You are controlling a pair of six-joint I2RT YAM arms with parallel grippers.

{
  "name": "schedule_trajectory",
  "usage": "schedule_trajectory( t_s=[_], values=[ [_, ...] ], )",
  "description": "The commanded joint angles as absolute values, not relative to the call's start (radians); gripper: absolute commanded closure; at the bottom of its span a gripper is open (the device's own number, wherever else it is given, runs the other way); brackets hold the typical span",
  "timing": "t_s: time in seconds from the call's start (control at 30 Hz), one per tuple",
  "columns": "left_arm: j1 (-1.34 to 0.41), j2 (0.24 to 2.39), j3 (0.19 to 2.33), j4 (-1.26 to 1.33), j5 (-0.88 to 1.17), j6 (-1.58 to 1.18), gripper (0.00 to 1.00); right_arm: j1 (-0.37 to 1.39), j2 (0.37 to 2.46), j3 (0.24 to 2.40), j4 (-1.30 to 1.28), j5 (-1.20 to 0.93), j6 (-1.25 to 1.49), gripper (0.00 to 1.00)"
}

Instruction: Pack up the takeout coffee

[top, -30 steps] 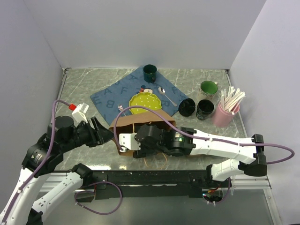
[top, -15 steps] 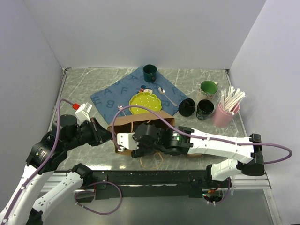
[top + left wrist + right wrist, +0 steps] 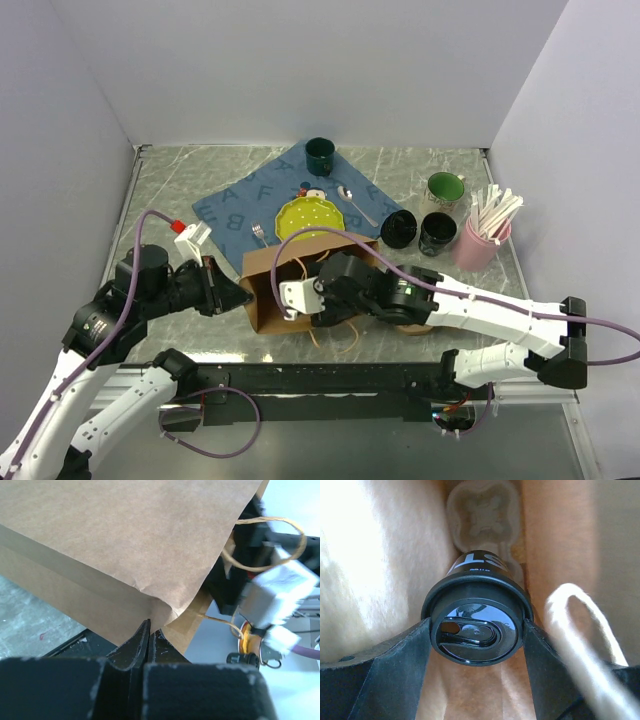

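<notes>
A brown paper bag [image 3: 262, 300] lies near the table's front edge. My left gripper [image 3: 238, 292] is shut on a corner of the bag's edge [image 3: 165, 611], its jaws [image 3: 149, 630] pinching the paper. My right gripper [image 3: 476, 630] reaches into the bag and is shut on a takeout coffee cup [image 3: 477, 630]. It is black with a round black lid and white lettering, and one finger [image 3: 405, 650] presses each side of the lid. From above, the gripper's tips and that cup are hidden in the bag. Two more black cups [image 3: 398, 228] [image 3: 437, 232] sit at the back right.
A moulded-pulp carrier [image 3: 486, 512] lies deep in the bag, and a white handle cord [image 3: 580, 615] hangs beside the cup. Behind the bag are a blue lettered cloth [image 3: 230, 205], yellow plate [image 3: 310, 217], spoon [image 3: 355, 205] and green mug [image 3: 320, 155]. A pink cup of sticks [image 3: 480, 240] stands right.
My left gripper has closed on the bag's corner. The bag has turned and shifted slightly right, and the right arm has moved right with it.
</notes>
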State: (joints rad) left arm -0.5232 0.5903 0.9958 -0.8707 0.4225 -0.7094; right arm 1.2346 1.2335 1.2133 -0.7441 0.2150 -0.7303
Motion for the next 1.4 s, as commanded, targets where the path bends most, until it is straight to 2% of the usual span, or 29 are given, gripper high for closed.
schedule_trajectory(
  t_s=[0.0, 0.5, 1.37],
  values=[
    [-0.526, 0.574, 0.973, -0.828, 0.488, -0.681, 0.99, 1.236, 1.215, 1.138, -0.703, 0.224, -0.808, 0.63],
    [-0.526, 0.56, 0.933, -0.835, 0.571, -0.617, 0.99, 1.232, 1.318, 1.092, -0.482, 0.357, -0.986, 0.63],
    [-0.526, 0.555, 0.943, -0.804, 0.588, -0.638, 0.99, 1.111, 1.295, 1.002, -0.413, 0.259, -0.986, 0.65]
  ],
)
